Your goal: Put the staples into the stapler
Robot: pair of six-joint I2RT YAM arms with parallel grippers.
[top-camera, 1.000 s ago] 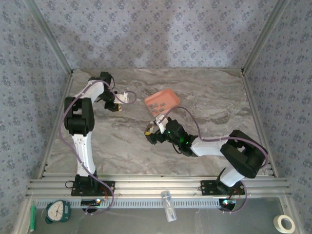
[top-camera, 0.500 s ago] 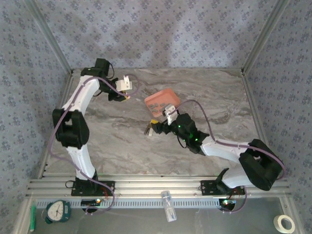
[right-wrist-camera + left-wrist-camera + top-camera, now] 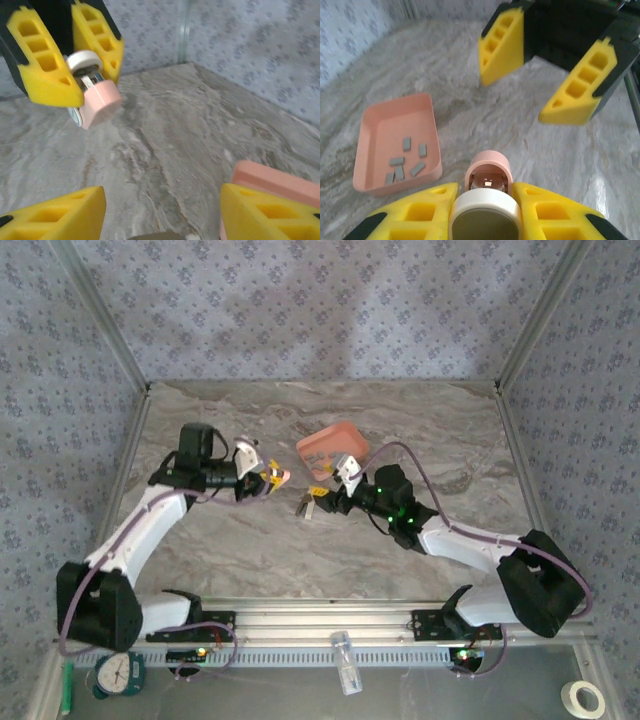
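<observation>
My left gripper [image 3: 272,477] is shut on the stapler [image 3: 283,477], a pale pink and white mini stapler held above the table with its pink end pointing right. In the left wrist view the stapler [image 3: 487,182] sits between the yellow fingers, its hollow pink end facing away. Several grey staples [image 3: 405,162] lie in the salmon-pink tray [image 3: 397,101]. My right gripper [image 3: 308,503] stands open just right of the stapler, facing it, with nothing between its fingers. From the right wrist, the stapler [image 3: 100,102] hangs at upper left in the left gripper [image 3: 75,57].
The tray [image 3: 335,443] lies behind the right gripper on the marble table [image 3: 430,430], and its corner [image 3: 275,180] shows beside the right finger. Patterned walls and metal posts enclose the table. A clock, a small bottle and a tape roll lie beyond the near rail.
The left arm has risen and moved toward the centre, carrying the stapler until it faces the right gripper. The right arm has stretched forward slightly and its open gripper has begun to close.
</observation>
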